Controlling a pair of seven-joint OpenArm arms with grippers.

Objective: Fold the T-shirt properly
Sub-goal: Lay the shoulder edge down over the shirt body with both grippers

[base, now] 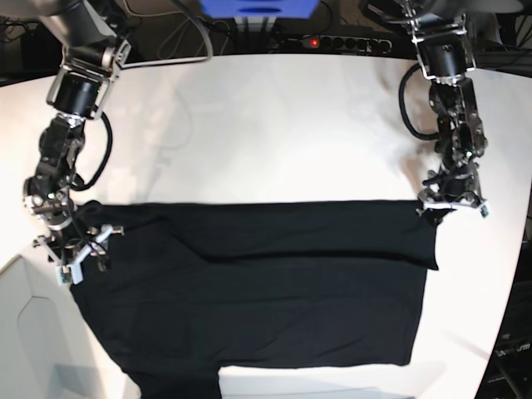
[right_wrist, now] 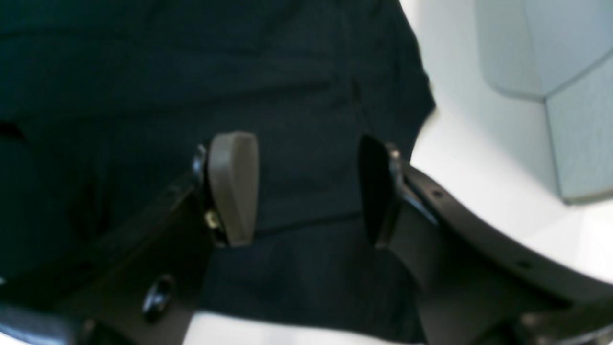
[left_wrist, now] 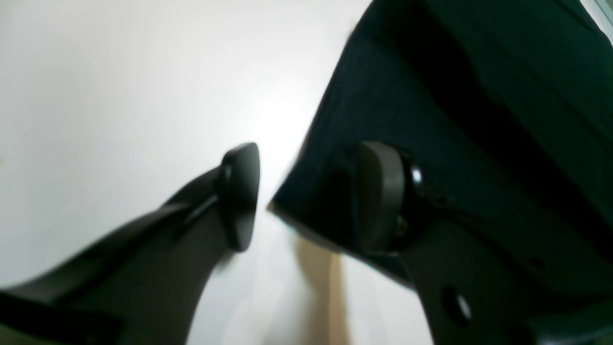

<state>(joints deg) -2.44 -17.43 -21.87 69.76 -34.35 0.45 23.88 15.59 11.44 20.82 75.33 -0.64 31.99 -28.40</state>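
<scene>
White tabletop (base: 274,125) carries the black T-shirt (base: 258,283), spread across the near half. My left pincer (left_wrist: 306,196) and right pincer (right_wrist: 306,189) stand apart at its far corners, gripping nothing; dragging away could rumple the fold.

base: high, looks down on whole table (base: 274,125) | left wrist: close behind fingers, at T-shirt (left_wrist: 479,120) corner | right wrist: close over cloth | shared: shirt's top edge
</scene>
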